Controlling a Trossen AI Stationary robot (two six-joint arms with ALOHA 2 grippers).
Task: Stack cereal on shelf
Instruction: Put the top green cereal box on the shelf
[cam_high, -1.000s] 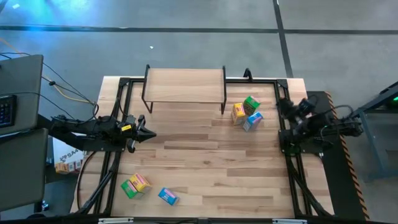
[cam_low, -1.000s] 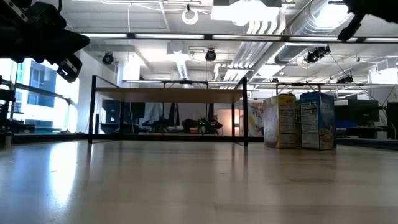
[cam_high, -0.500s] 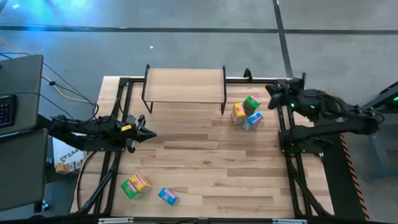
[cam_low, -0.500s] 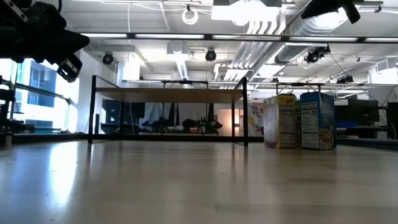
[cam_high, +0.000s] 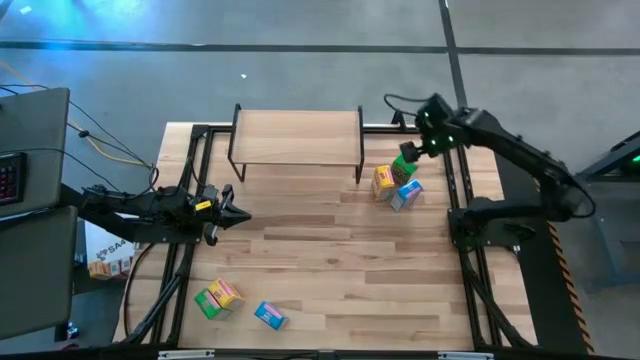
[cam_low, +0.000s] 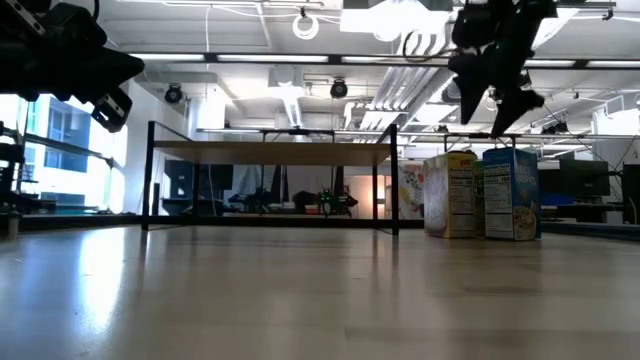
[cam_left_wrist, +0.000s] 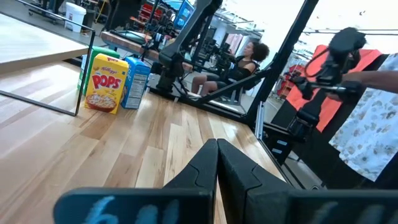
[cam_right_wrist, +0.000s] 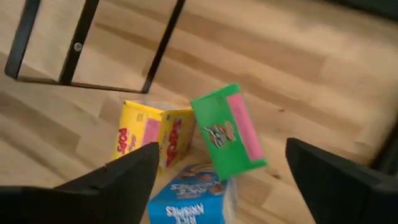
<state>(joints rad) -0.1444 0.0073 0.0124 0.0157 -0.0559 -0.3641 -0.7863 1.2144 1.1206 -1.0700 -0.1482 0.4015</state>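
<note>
Three cereal boxes stand upright together on the table right of the shelf (cam_high: 297, 135): yellow (cam_high: 383, 181), green (cam_high: 405, 165) and blue (cam_high: 407, 193). My right gripper (cam_high: 410, 152) hangs above them, open and tipped downward. Its fingers (cam_right_wrist: 124, 177) stand wide on either side of the green box (cam_right_wrist: 227, 130) without touching it. In the low view the right gripper (cam_low: 497, 95) is clear above the yellow (cam_low: 450, 195) and blue (cam_low: 511, 193) boxes. My left gripper (cam_high: 230, 210) waits shut at the table's left side, pointing level.
Three more small boxes lie near the table's front left: green (cam_high: 208, 302), yellow (cam_high: 226, 293), blue (cam_high: 270, 316). The shelf's black legs (cam_right_wrist: 78, 43) stand close beside the right-hand cluster. A black frame rail (cam_high: 455, 190) runs along the table's right side. People sit beyond the table (cam_left_wrist: 245, 59).
My right gripper has swung from the table's right edge toward the far side, over the boxes beside the shelf. It has tipped from level to pointing steeply down and has opened. The boxes have not moved.
</note>
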